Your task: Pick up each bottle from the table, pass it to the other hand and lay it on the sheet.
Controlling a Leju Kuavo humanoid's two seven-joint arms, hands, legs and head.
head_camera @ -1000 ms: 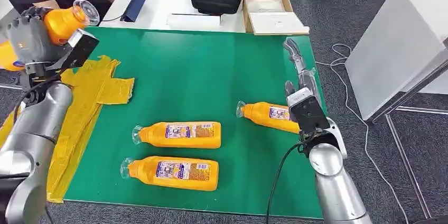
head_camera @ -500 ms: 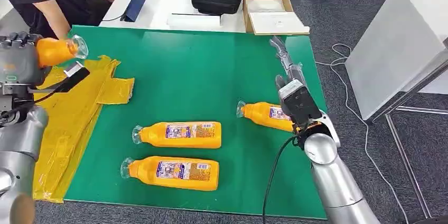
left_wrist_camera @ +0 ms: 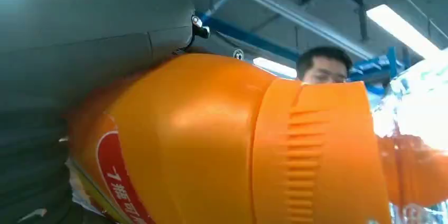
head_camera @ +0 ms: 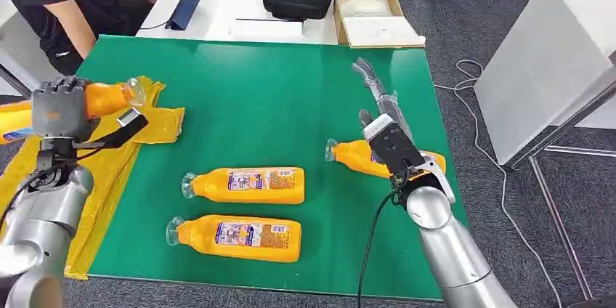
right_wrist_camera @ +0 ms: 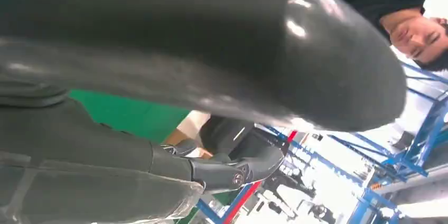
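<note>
While the left hand (head_camera: 60, 108) grips an orange bottle (head_camera: 109, 96) well above the yellow sheet (head_camera: 120, 141), the right hand (head_camera: 378, 97), fingers spread and holding nothing, hovers beyond the sheet over the counter (head_camera: 283, 97); released tilted, the bottle might roll off the sheet.

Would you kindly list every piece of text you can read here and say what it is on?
"7" followed by Chinese characters I cannot read: red label of the bottle the left hand holds.
Labels on the three bottles on the table: too small to read.
</note>
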